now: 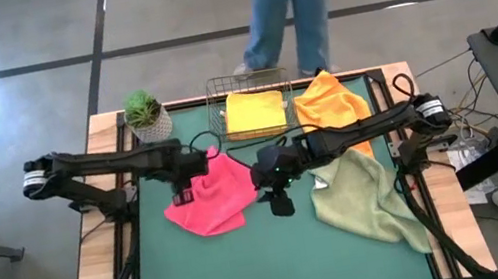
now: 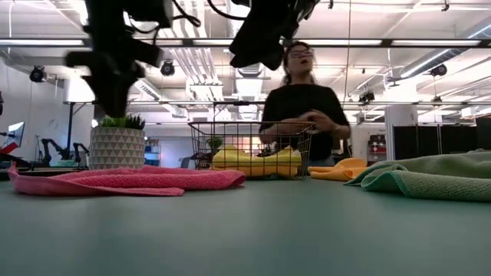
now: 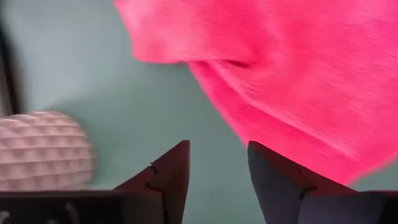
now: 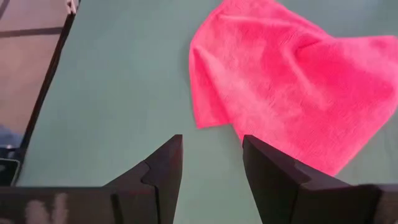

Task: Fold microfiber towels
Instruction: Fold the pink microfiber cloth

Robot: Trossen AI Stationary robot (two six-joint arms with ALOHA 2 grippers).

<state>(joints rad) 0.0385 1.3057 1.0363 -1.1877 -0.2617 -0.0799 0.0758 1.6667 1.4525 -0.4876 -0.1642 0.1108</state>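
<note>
Green counter [image 1: 280, 266] carried a pink towel [image 1: 208, 199] lying loose left of centre; the left gripper [image 1: 183, 186] hovered at its edge, fingers parted and empty, while the right gripper [image 1: 277, 199] hung beside it, fingers likewise apart, holding nothing

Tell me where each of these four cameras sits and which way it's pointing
High: overhead, looking straight down on the table; both arms show.
Low: at tabletop height, looking across to the wire basket and a person; arms hang from above.
Left wrist: faces down past the left gripper.
Right wrist: faces down past the right gripper.
Shared: every view shows the pink towel.
</note>
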